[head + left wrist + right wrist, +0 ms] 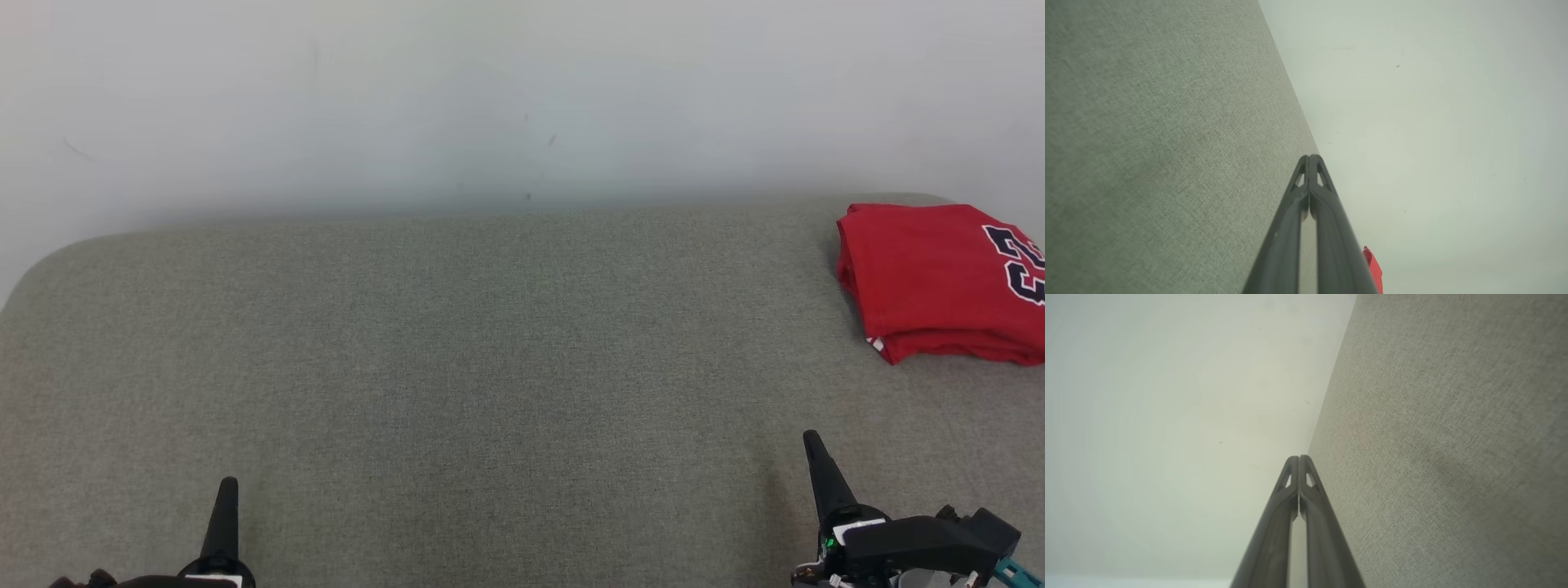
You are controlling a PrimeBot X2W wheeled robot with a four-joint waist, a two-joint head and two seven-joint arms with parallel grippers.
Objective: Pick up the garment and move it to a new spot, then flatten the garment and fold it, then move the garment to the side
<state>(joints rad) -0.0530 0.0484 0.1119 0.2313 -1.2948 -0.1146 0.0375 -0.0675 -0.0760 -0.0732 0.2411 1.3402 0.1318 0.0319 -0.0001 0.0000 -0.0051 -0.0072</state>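
Folded red cloth garment (pixel 931 282) carries big navy numerals (pixel 1020 269) w/ white outline, cut off by the frame's right edge: a "2" plus part of another digit, not fully readable. It lies on the grey-green woven fabric surface (pixel 490 367) at the far right corner, close to the pale wall (pixel 490 98), well ahead of & a bit right of the right gripper (pixel 811 438), far across from the left gripper (pixel 229 483). Both grippers: fingers pressed together tip to tip, nothing btwn them, low over the surface
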